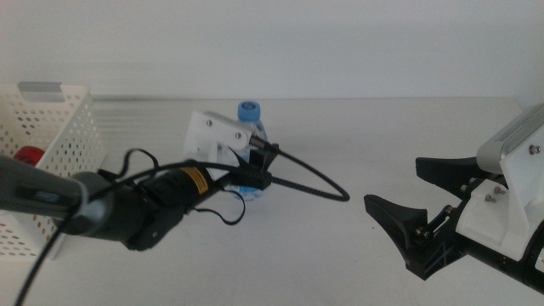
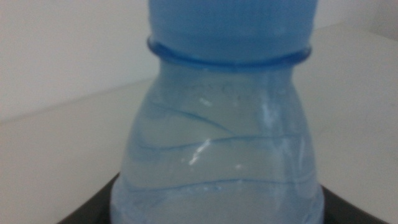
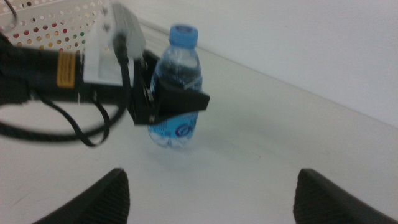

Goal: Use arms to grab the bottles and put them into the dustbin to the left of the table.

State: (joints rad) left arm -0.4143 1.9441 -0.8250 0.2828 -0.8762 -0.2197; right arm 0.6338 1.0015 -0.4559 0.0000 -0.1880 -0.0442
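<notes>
The left hand (image 3: 165,102) has its 2 dark jaws pinching the small clear plastic water bottle with blue cap and label (image 3: 176,87), which stands upright out in the middle of the white matte counter (image 1: 357,127). Over at the counter's left edge, the white perforated plastic basket (image 1: 59,127) already shows something red (image 1: 30,155) inside, so I'd judge 1 item is binned and this bottle has yet to be carried across. The right hand (image 1: 404,191) waits near the counter's right edge, jaws spread wide and empty.
</notes>
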